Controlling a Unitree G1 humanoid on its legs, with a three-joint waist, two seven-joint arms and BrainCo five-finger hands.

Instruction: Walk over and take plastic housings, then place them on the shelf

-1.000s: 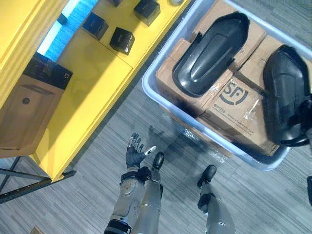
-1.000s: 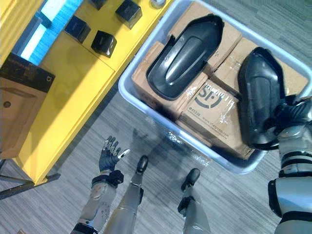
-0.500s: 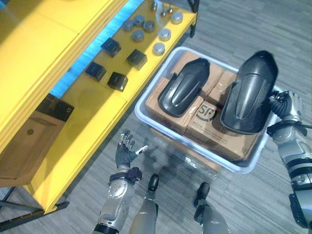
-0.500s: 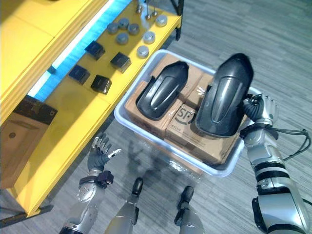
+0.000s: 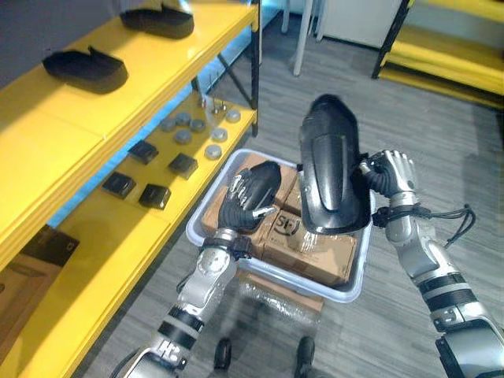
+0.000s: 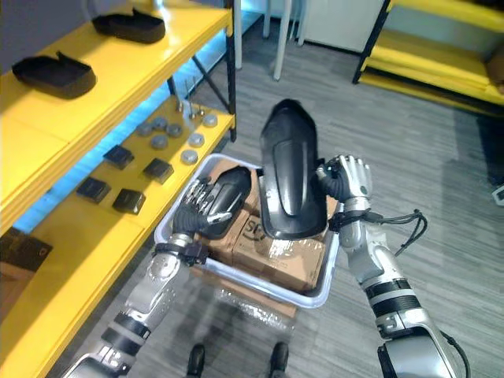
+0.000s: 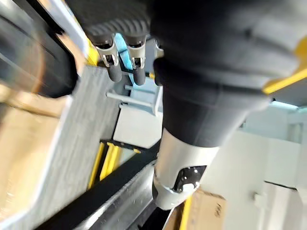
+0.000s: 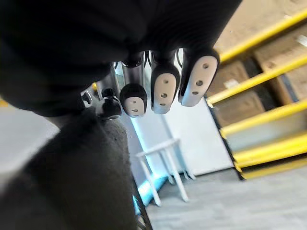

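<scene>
- right hand (image 5: 391, 169) curled round the edge of 1 housing (image 5: 329, 169), upright above the bin (image 5: 346, 293)
- left hand (image 5: 240, 206) spread over 2nd housing (image 5: 264, 179) in the bin, contact unclear
- risk: 1-sided edge grip, housing could swing or slip before the shelf (image 5: 94, 118)

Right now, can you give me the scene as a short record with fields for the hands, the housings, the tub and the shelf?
right hand: fingers curled on the edge of a long black plastic housing, held upright above the tub
left hand: at the second black housing, which lies in the tub
tub: pale grey plastic tub holding brown cardboard boxes
shelf: yellow shelf; two more black housings on its upper level
lower level: small black blocks, grey discs
</scene>
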